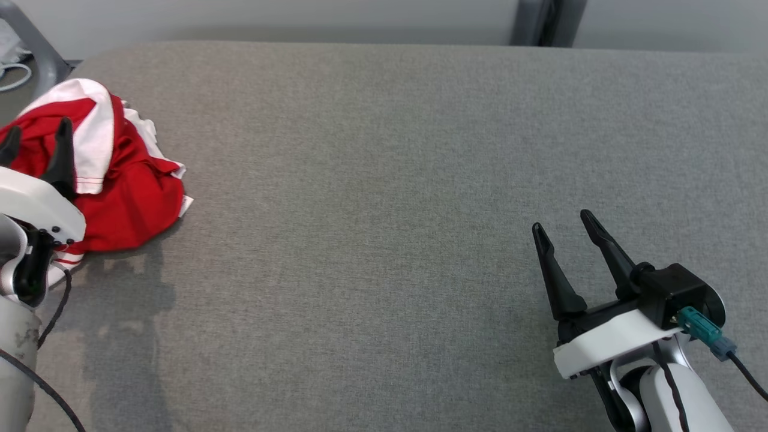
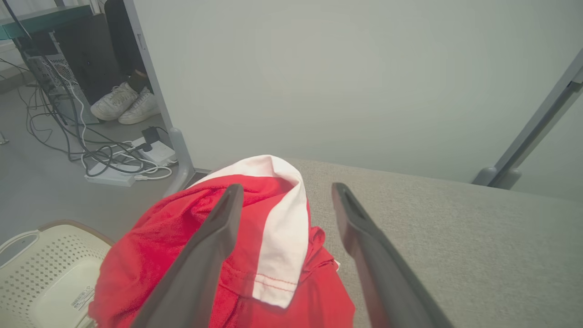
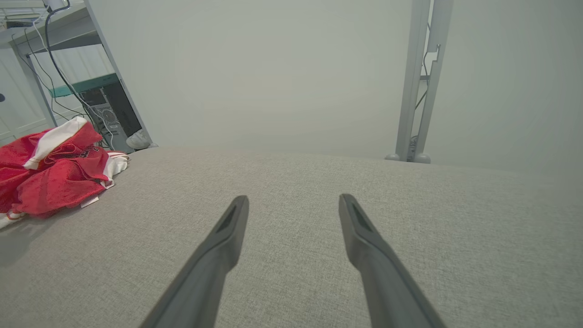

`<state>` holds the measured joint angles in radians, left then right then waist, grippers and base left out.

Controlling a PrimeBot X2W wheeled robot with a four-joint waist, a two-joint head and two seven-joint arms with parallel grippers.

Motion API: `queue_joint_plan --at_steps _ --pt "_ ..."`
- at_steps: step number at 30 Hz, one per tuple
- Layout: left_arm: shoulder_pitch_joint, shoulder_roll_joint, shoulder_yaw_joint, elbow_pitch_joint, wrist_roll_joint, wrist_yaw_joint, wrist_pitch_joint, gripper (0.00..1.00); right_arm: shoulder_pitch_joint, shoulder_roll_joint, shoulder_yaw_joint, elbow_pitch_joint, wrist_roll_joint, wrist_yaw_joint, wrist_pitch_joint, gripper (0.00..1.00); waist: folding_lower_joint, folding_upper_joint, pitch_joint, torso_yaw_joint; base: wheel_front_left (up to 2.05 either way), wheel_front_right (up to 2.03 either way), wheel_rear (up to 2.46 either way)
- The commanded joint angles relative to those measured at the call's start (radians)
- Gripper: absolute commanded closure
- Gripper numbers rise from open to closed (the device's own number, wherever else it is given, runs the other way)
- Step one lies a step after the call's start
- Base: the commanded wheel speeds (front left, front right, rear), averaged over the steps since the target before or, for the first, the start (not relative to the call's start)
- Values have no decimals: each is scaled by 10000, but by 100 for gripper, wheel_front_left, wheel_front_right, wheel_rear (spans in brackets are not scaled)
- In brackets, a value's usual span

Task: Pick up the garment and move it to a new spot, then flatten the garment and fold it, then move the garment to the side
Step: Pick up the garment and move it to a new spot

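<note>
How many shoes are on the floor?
2. One white shoe sits on the floor. The second shoe is right beside it, next to the grey panel. More may be hidden behind the panel.

**Garment bunched at your left edge**

You see the red and white garment [image 1: 129,204] crumpled at the left edge of the grey padded surface [image 1: 384,180]. Your left gripper [image 1: 38,129] shows against it, fingers spread. Your right gripper [image 1: 560,220], also spread, is well apart at lower right.
</note>
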<state>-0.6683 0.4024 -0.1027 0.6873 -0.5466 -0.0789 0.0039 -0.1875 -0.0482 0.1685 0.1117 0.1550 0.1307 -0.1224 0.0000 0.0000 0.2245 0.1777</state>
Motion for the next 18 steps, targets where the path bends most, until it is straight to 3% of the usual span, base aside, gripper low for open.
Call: queue_joint_plan --at_steps 1,18 --pt "-292 99 61 210 -64 -80 -22 0 -174 -47 -15 -35 -93 0 -23 0 0 0 548 -399 0 0 0" --pt "-1952 694 141 3926 -883 -469 317 0 -929 -49 153 -2 -234 0 -6 0 0 0 1799 -948 0 0 0"
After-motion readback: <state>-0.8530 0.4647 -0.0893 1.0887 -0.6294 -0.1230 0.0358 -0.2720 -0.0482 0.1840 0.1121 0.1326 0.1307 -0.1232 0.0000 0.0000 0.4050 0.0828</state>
